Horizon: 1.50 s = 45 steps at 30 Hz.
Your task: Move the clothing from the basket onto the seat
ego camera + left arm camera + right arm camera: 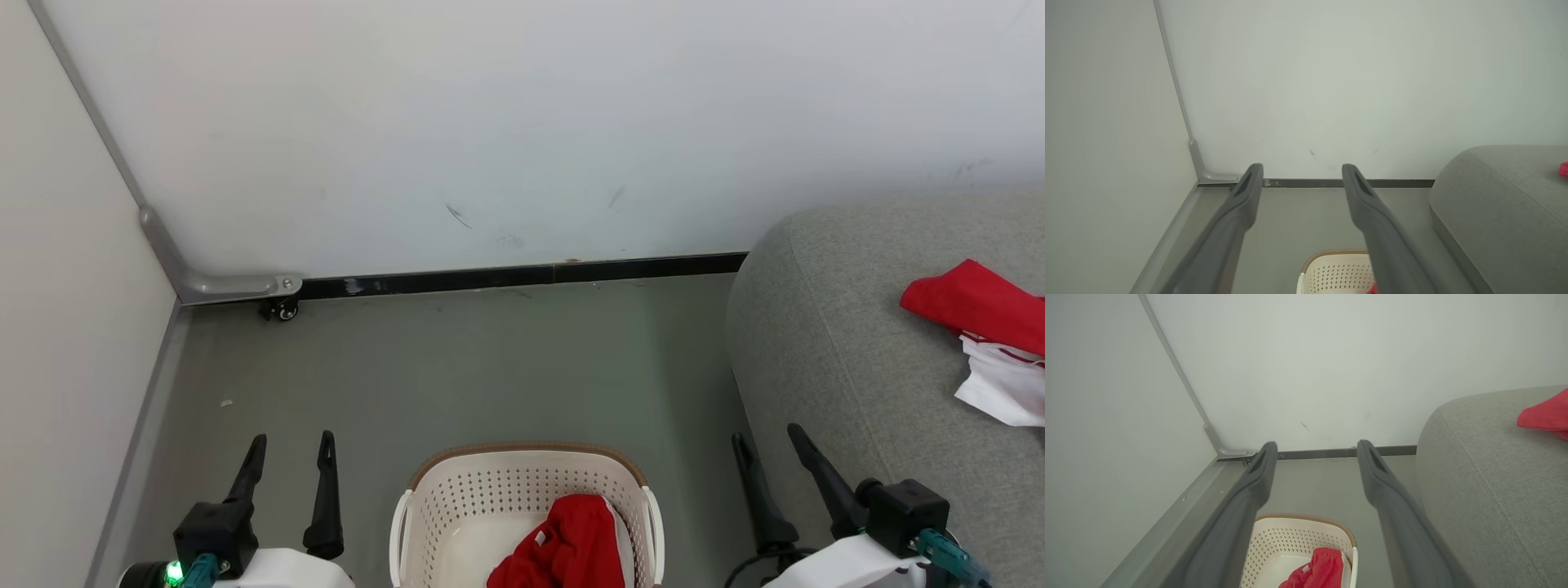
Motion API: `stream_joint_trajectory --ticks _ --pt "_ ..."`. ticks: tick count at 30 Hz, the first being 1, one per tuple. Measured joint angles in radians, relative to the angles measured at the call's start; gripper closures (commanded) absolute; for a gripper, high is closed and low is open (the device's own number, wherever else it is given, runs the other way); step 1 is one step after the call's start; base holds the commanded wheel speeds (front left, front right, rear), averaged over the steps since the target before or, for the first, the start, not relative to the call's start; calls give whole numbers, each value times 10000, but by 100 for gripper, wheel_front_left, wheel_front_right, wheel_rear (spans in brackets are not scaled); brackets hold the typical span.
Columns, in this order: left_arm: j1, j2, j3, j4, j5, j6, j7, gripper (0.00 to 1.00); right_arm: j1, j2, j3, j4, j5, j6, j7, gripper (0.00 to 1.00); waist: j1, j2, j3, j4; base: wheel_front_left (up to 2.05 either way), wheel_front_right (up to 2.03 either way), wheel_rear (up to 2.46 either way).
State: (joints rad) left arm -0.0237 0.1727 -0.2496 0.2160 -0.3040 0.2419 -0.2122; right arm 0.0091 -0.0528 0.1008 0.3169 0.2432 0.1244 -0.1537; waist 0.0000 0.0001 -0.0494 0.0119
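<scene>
A cream basket (457, 506) with a brown rim stands on the floor at the bottom centre, and one red garment (567, 543) lies bunched in its right half. A second red and white garment (992, 347) rests on the grey seat (849, 367) at the right. My left gripper (291, 445) hangs open to the left of the basket, nothing between its fingers. To the basket's right, beside the seat's front edge, my right gripper (767, 437) is open and empty. The right wrist view shows the basket (1290, 543), its garment (1321, 567) and the seat (1494, 490).
A white wall with a dark skirting strip (522, 276) closes the far side. A pale partition (57, 327) on a small castor (282, 309) bounds the left. Grey floor (490, 367) lies between the basket and the wall.
</scene>
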Motion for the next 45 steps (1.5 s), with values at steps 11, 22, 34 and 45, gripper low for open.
stream_joint_trajectory --ticks 11,22,34,45 --pt "-3 29 48 127 0 -46 -42 0 150 17 -52 -564 -58 0 136 0 0 0 79 -43 0 0 0" --pt "-42 136 73 217 12 -94 -84 0 371 27 -38 -997 -40 0 234 0 0 0 302 -72 0 0 0" --pt "-662 117 -324 347 203 -408 -86 0 377 50 -462 -1814 -267 0 307 0 0 0 839 -172 0 0 0" --pt "-1689 -54 -1080 792 539 -934 -38 0 583 77 -1116 -2658 -683 0 311 0 1 0 1599 -383 0 0 0"
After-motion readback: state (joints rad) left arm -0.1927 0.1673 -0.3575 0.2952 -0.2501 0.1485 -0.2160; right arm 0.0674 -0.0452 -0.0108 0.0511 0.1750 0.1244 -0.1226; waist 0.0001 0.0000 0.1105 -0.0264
